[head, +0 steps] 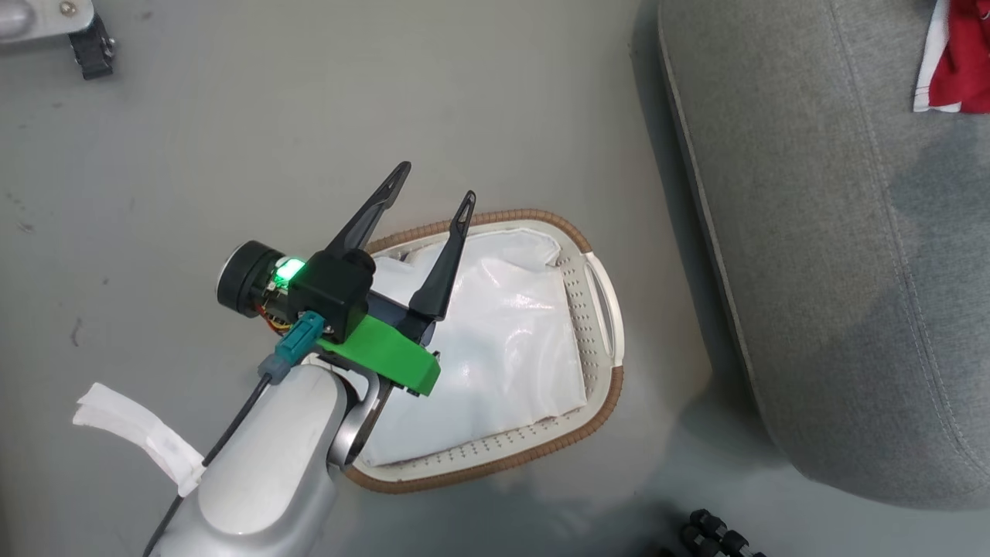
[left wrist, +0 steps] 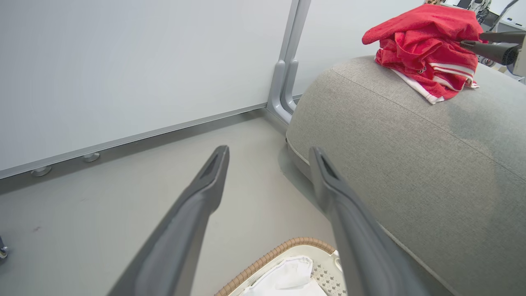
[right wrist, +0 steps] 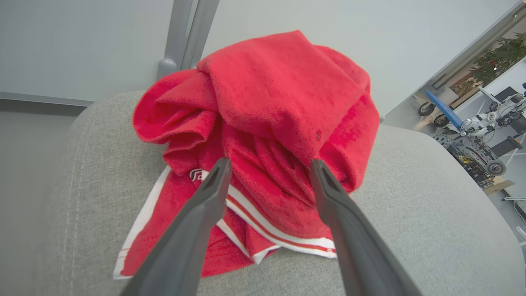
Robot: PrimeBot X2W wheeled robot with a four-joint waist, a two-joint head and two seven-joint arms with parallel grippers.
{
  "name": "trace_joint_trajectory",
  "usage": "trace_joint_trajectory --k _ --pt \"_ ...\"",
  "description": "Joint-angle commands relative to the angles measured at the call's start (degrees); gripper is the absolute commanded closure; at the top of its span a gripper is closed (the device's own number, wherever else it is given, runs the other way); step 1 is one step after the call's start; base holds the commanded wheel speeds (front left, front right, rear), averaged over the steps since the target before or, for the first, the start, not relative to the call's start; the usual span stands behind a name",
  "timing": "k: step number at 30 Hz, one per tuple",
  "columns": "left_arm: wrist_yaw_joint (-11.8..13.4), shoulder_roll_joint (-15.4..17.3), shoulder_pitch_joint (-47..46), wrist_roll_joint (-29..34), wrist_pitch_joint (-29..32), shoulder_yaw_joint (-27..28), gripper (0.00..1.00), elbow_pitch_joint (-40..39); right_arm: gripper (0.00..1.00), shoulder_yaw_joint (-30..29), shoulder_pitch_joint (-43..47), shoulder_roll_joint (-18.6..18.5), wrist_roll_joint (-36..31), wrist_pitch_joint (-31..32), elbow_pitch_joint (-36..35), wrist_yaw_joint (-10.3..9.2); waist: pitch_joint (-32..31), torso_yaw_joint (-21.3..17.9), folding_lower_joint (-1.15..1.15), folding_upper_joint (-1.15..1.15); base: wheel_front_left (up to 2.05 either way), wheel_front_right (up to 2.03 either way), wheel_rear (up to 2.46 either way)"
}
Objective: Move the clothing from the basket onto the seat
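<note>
**A:** Where's the clothing (right wrist: 267,135) right now, in the basket or out?

**B:** Out. It's a red heap on the seat (right wrist: 411,213), centre of the right wrist frame, and it also shows in the top right corner of the head frame. The basket (head: 495,464) sits on the floor (head: 309,116), lower middle of the head frame. All I can see inside it is the white liner (head: 503,340), no red.

**A:** And the jaws?

**B:** On the right gripper (right wrist: 269,161) they're spread apart, tips at the near face of the heap. It's not pinching anything, far as I can tell. On the left gripper (head: 435,182) they're wide too, over the basket's left end, holding nothing.

**A:** So which arm matters next?

**B:** The right, easily. The heap lies dead ahead of its tips, while the left is well apart from it, down by the basket. The white-striped hem runs lower left to lower right of the right wrist frame, crosswise to the fingers. My guess is the job's about done. The right arm's clean exit would be straight back along its own fingers, so no tip snags a fold and drags it toward the seat's edge.
</note>
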Motion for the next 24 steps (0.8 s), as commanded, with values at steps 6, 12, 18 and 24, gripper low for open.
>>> trace_joint_trajectory --k 6,12,18,24 --pt "0.6 -2.0 3.9 -2.4 -0.5 3.4 0.0 1.7 0.0 1.9 2.3 -2.2 0.9 -0.3 -1.3 -0.06 -11.1 2.9 0.0 0.46 0.0 0.0 0.0" --pt "0.6 -3.6 9.5 -2.7 -0.5 9.3 0.0 1.0 0.0 4.0 2.7 -1.7 1.8 -0.3 -0.6 -0.06 -18.7 6.0 0.0 0.46 0.0 0.0 0.0" --pt "1.2 -4.8 16.2 -3.0 -0.5 17.3 0.0 0.2 0.0 6.6 4.5 2.9 4.5 -0.3 -0.6 -0.06 -24.5 7.9 0.0 0.46 0.0 0.0 0.0" --pt "2.1 -5.8 22.3 -1.7 -0.5 25.3 0.0 -0.1 0.0 10.2 9.4 9.7 8.2 -0.3 -3.6 -0.06 -28.3 9.5 0.0 0.46 0.0 0.0 0.0"
